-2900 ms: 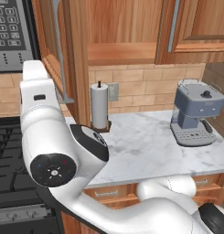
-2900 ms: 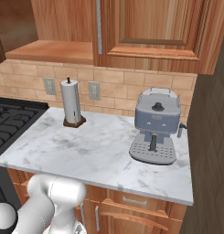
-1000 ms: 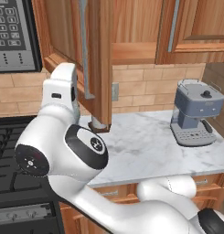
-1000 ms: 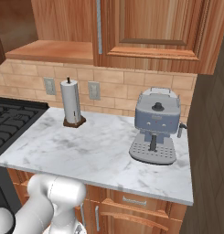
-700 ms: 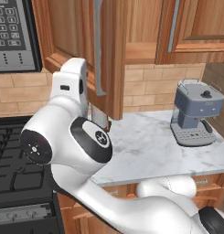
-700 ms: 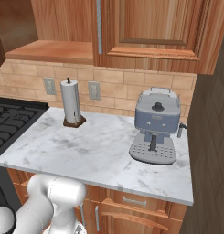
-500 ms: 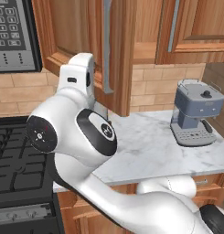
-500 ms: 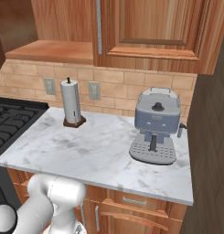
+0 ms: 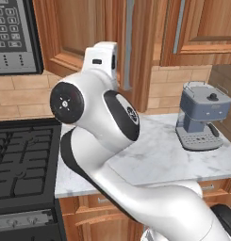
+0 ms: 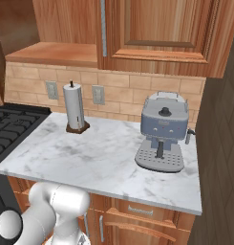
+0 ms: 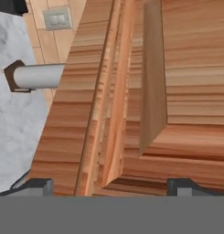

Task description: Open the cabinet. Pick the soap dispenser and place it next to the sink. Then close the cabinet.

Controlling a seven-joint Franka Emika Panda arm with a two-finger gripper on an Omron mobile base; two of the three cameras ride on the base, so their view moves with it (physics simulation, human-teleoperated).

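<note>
While the arm rears up, its gripper, jaws wide, faces the cabinet door above a marble counter.

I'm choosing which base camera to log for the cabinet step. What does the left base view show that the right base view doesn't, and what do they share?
Left base view alone: the microwave keypad at upper left, and the arm's upper links raised in front of the cabinet door.

Right base view alone: the paper towel roll, two wall outlets, and the cabinet's open shelf floor.

Both: the coffee machine, marble counter, stove and brick backsplash.
</note>
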